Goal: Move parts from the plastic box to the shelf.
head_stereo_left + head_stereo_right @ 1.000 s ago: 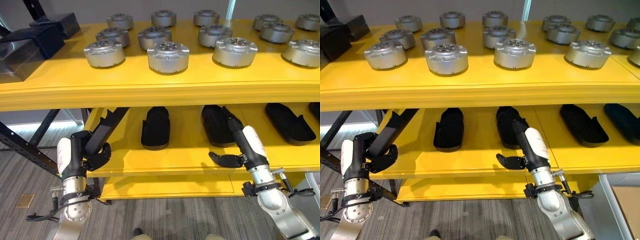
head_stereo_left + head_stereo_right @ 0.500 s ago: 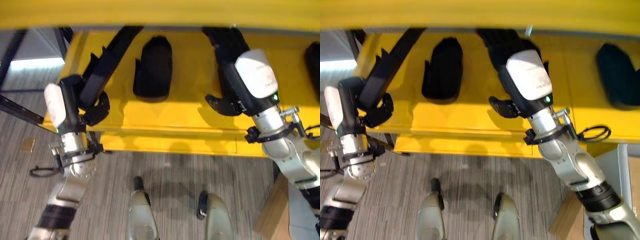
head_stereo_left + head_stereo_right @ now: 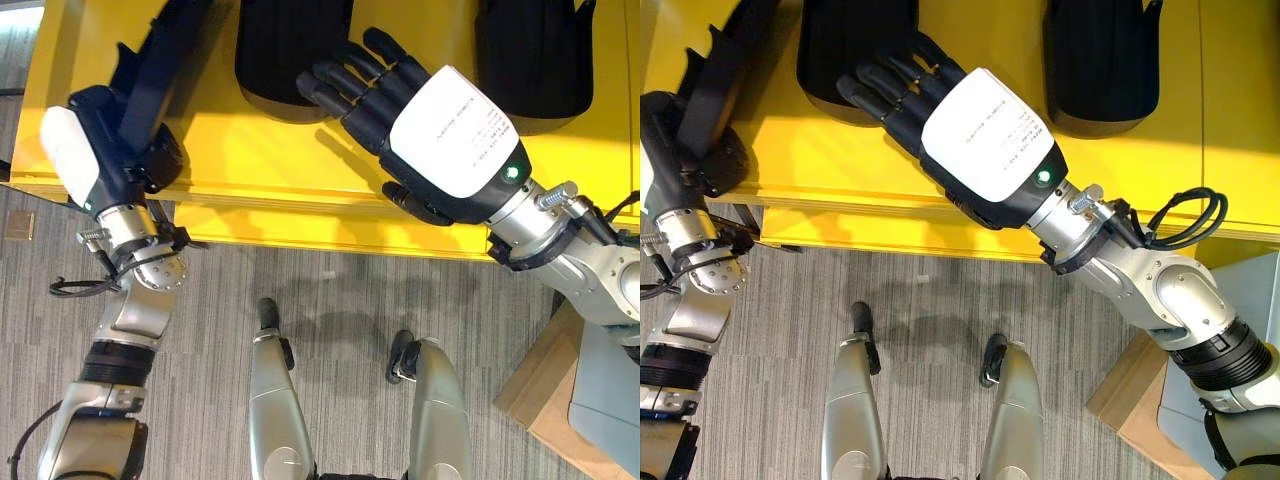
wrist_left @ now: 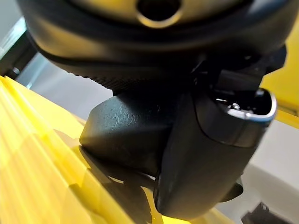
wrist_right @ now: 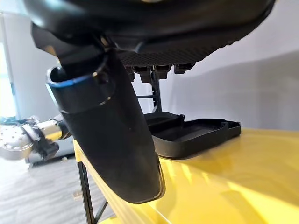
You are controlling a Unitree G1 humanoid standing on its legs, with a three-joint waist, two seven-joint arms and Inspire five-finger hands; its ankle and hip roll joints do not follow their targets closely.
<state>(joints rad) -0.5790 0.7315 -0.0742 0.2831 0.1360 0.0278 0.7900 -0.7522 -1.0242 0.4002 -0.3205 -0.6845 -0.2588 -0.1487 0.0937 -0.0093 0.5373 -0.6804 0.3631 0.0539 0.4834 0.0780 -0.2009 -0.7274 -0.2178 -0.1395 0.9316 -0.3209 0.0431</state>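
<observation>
Shelf (image 3: 300, 170) under both our hands; right hand (image 3: 430, 140) fingers (image 3: 345, 85) released, nearest black tray (image 3: 290, 50); left hand (image 3: 110, 150) holding a black tray

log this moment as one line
right hand: open over yellow shelf | left hand: at shelf edge, holding a black tray | black trays on shelf

My head stereo pair looked almost straight down at the near edge of the yellow shelf (image 3: 300, 205) and the grey floor (image 3: 330, 300) below it; both eyes shared that whole patch, just offset sideways. Each wrist cam sat super close behind its own hand, low over the shelf surface. The right one faced a black tray (image 5: 196, 133) further along.
</observation>
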